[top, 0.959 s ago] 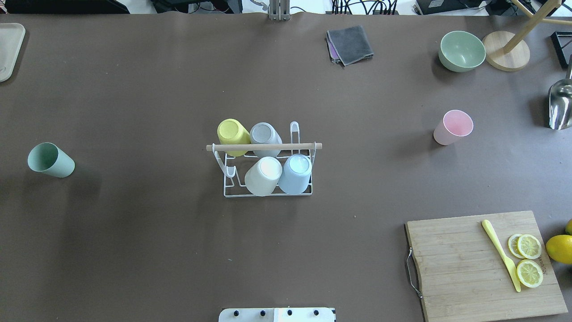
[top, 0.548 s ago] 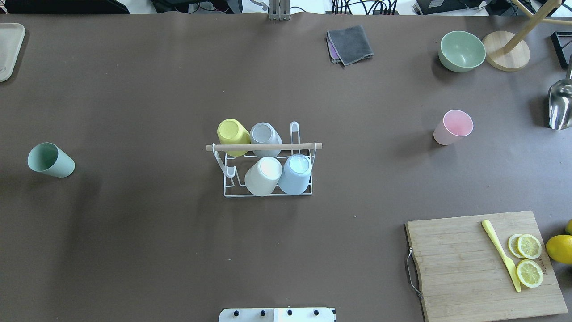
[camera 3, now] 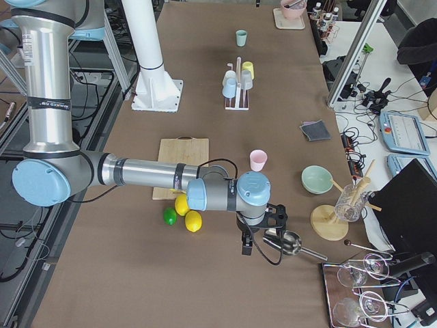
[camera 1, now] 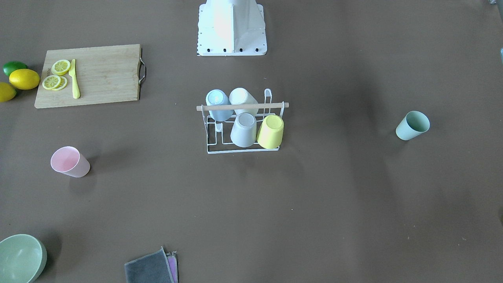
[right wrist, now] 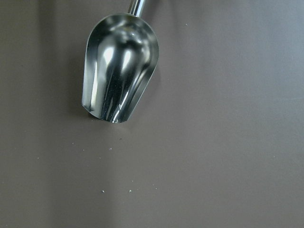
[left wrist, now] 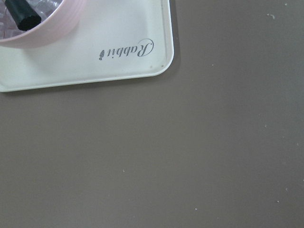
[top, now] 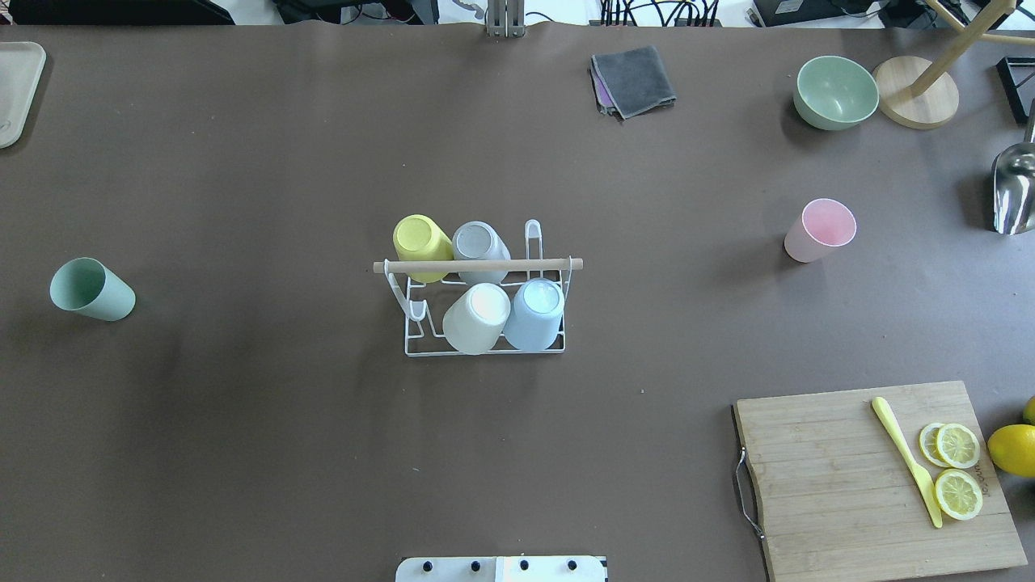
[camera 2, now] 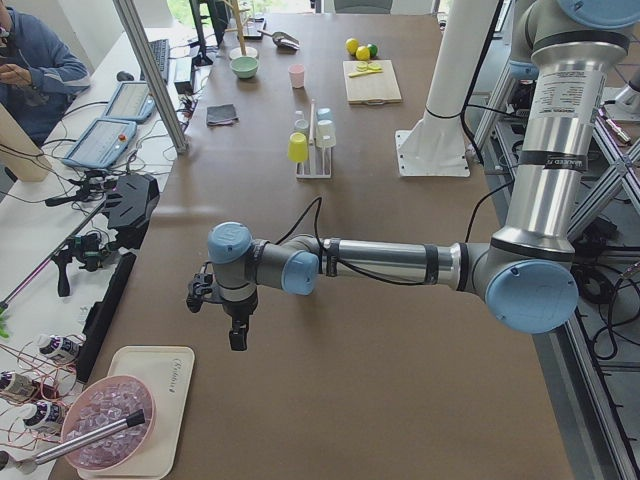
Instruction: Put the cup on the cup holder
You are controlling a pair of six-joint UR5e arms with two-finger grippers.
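Note:
The white wire cup holder (top: 485, 264) with a wooden rod stands mid-table and carries several upturned cups: yellow (top: 420, 242), grey, white and light blue. A green cup (top: 90, 289) stands upright far to its left, and a pink cup (top: 820, 229) stands upright to its right. My left gripper (camera 2: 238, 335) hangs over the table's left end near a white tray; it shows only in the exterior left view, so I cannot tell its state. My right gripper (camera 3: 247, 246) hangs over the right end by a metal scoop; I cannot tell its state either. Both are far from the cups.
A wooden cutting board (top: 841, 477) with lemon slices and a yellow knife lies front right, with lemons beside it. A green bowl (top: 835, 92), a grey cloth (top: 633, 81) and a metal scoop (right wrist: 118, 71) are at the back right. The white tray (left wrist: 95, 57) holds a pink bowl.

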